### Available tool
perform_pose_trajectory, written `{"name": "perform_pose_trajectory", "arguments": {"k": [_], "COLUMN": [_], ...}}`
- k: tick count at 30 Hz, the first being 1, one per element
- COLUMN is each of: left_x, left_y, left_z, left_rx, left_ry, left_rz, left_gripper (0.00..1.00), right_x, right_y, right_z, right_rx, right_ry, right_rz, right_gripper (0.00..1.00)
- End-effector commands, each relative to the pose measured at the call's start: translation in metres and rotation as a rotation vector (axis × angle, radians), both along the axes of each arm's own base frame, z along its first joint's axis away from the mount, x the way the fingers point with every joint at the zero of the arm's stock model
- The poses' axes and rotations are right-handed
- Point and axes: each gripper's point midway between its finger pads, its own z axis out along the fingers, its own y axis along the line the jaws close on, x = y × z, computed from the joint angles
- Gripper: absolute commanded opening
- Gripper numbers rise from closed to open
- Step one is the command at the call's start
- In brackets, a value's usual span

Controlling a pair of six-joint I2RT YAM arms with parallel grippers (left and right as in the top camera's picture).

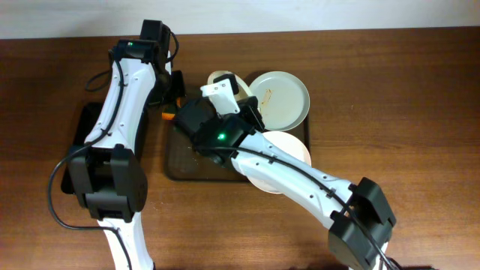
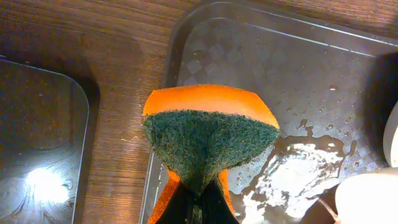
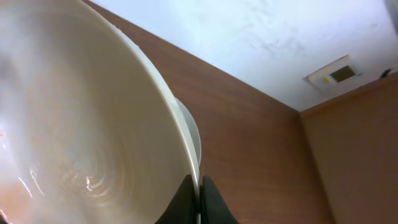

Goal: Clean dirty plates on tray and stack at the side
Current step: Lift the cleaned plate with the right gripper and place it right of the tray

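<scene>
My right gripper (image 1: 227,96) is shut on the rim of a white plate (image 1: 218,76) and holds it tilted up on edge over the back of the brown tray (image 1: 180,163). In the right wrist view the held plate (image 3: 81,124) fills the left side, with the jaws (image 3: 200,186) pinching its rim. A second plate (image 1: 281,97) with orange-red streaks lies at the tray's back right. A third plate (image 1: 289,150) lies at the front right, partly under my right arm. My left gripper (image 2: 199,202) is shut on an orange sponge with a green scouring face (image 2: 208,134) above the tray's left edge (image 2: 186,56).
A smaller glossy black tray (image 1: 79,131) lies left of the brown tray, also in the left wrist view (image 2: 37,137). A puddle of water (image 2: 298,168) wets the brown tray's surface. Bare wooden table (image 1: 397,97) extends to the right.
</scene>
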Motion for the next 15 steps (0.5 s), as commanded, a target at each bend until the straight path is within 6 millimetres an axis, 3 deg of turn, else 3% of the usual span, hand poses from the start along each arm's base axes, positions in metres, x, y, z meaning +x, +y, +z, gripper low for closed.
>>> {"name": "perform_pose_trajectory", "arguments": {"k": [1, 6, 8, 12, 15], "left_x": [0.004, 0.004, 0.004, 0.004, 0.002], "left_y": [0.004, 0.004, 0.004, 0.004, 0.004], "left_z": [0.009, 0.009, 0.009, 0.009, 0.008], "left_rx": [0.013, 0.013, 0.013, 0.013, 0.014], "left_ry": [-0.026, -0.027, -0.026, -0.026, -0.020], "left_rz": [-0.003, -0.003, -0.003, -0.003, -0.003], "left_gripper": [0.00, 0.00, 0.00, 0.00, 0.00], "right_x": [-0.006, -0.008, -0.004, 0.007, 0.015], "right_y": [-0.014, -0.025, -0.043, -0.105, -0.202], "right_z": [0.033, 0.004, 0.002, -0.004, -0.013], "right_rx": [0.068, 0.483, 0.596, 0.760, 0.832], "right_ry": [-0.101, 0.237, 0.312, 0.400, 0.418], "right_rz": [-0.063, -0.030, -0.060, -0.194, -0.383], "right_gripper": [0.04, 0.04, 0.04, 0.04, 0.04]}}
